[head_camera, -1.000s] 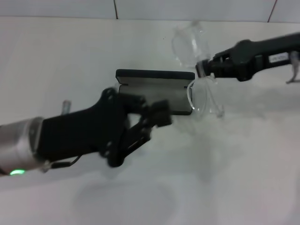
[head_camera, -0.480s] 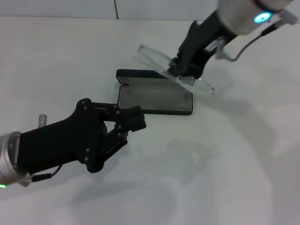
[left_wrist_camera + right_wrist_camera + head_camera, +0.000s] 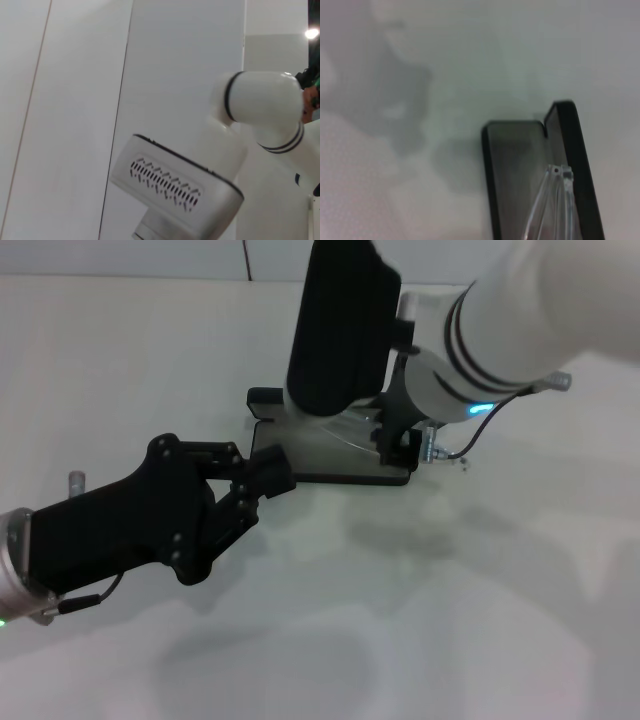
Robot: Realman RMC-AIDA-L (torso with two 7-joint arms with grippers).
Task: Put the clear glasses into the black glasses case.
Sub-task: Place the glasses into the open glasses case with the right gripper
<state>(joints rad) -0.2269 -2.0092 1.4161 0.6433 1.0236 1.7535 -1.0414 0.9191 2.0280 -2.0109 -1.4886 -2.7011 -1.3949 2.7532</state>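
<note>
The black glasses case (image 3: 300, 448) lies open on the white table, grey lining up. In the right wrist view its lining (image 3: 512, 165) and black rim show from close by. My right gripper (image 3: 335, 410) points down over the case's back half and holds the clear glasses (image 3: 352, 432) tilted over the lining. Its fingertips show below and to the right of its black body. One clear arm of the glasses (image 3: 554, 200) reaches down into the case. My left gripper (image 3: 258, 488) hovers closed and holds nothing, just off the case's near left corner.
The white table (image 3: 480, 600) stretches in front and to both sides of the case. A tiled wall (image 3: 150, 258) rises behind it. The left wrist view shows the wall, the right arm's white elbow (image 3: 260, 107) and a grey vented housing.
My right arm has swung left and down, carrying the glasses from beside the case's right end to over its lining. My left gripper has drawn back left, away from the case.
</note>
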